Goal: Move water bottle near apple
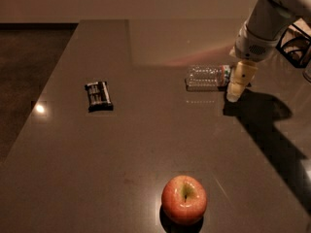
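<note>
The water bottle (206,76) lies on its side on the dark table, far right of centre, with its label band towards the right. My gripper (235,95) hangs from the white arm and points down at the table right beside the bottle's cap end, partly covering it. The apple (184,199) stands upright near the table's front edge, well in front of the bottle and a little to its left. The gripper holds nothing that I can see.
A dark rectangular snack bar (98,95) lies on the left half of the table (146,144). A dark wire-frame object (297,45) stands at the far right edge. The table's left edge runs diagonally, with floor beyond it.
</note>
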Controlling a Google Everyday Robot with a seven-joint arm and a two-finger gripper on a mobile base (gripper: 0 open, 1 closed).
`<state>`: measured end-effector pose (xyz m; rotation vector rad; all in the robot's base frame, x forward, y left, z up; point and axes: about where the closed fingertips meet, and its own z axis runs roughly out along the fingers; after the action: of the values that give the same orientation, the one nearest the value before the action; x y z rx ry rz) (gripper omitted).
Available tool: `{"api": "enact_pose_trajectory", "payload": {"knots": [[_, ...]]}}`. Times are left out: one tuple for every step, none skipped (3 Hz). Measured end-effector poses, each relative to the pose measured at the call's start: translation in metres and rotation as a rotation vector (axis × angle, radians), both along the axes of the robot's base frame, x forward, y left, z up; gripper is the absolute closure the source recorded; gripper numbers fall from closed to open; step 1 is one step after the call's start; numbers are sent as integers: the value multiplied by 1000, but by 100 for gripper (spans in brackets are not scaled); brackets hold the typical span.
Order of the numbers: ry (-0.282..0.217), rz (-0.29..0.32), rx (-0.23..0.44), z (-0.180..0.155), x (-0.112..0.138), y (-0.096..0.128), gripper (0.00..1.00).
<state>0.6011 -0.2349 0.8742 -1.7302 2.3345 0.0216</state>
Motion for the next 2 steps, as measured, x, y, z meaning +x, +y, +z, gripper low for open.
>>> {"api": "enact_pose_trajectory", "payload": {"knots": [[25, 3, 5, -9, 16, 10, 18], [43, 6, -3, -13, 22, 13, 42]]}}
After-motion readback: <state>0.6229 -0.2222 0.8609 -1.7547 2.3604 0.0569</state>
